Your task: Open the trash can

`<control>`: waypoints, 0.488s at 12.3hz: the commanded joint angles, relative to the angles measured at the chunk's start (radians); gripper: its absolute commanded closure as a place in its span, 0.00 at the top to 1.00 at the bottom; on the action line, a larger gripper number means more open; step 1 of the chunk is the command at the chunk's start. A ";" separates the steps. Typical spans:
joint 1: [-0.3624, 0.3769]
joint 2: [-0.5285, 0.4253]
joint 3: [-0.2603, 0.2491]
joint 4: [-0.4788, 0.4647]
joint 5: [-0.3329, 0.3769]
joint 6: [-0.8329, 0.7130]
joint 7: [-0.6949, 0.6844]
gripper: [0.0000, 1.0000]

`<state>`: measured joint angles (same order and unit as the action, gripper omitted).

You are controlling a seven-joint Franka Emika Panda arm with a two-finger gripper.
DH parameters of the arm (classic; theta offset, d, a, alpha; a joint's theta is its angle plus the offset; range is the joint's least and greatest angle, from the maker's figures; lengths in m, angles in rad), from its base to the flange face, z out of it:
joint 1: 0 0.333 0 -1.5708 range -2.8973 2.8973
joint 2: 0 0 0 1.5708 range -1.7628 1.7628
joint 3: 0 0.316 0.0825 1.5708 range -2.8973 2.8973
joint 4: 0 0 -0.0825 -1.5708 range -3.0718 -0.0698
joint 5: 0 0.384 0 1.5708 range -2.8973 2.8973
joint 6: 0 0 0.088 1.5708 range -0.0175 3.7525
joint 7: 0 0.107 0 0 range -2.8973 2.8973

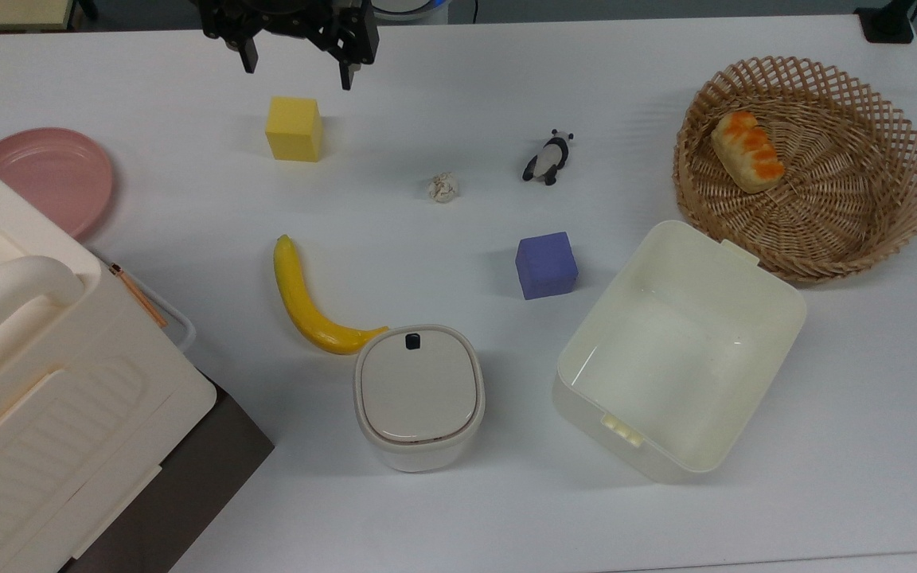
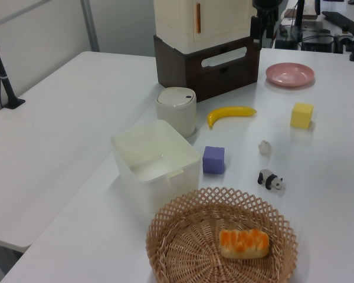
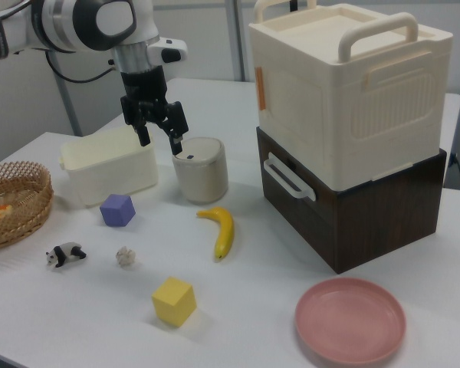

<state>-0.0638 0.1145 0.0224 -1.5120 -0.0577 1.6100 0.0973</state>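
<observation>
White tabletop [image 1: 458, 493] carries everything. Largest, the cream storage box [image 3: 345, 92] sits on a dark crate. Next, the lidded trash can [image 1: 419, 395] stands between banana [image 1: 303, 301] and tub [image 1: 677, 350]. Smallest, the gripper [image 1: 296, 65] hangs spread wide, empty, well apart.

Trash can [image 1: 419, 398]: a small cream-white plastic bin of rounded-square section, fitted with a flat beige-grey lid. A small black button is set at the lid's edge, toward the top view's upper side. The lid is seen closed, lying flush within the rim. The bin is stood upright on the white bench [image 1: 458, 509]. In the top view it is placed in the lower middle, its upper left corner just beside the tip of a yellow banana [image 1: 303, 298]. A larger lidless cream tub [image 1: 677, 350] is found near it on the top view's right, apart from it.
</observation>
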 commanded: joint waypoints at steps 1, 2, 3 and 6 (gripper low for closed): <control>0.005 -0.022 -0.007 -0.024 0.001 -0.013 0.004 1.00; 0.005 -0.022 -0.007 -0.024 -0.001 -0.012 0.004 1.00; 0.005 -0.022 -0.007 -0.024 -0.001 -0.015 0.004 1.00; 0.007 -0.018 -0.007 -0.024 -0.001 -0.009 0.004 1.00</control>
<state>-0.0639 0.1147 0.0224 -1.5121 -0.0577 1.6100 0.0973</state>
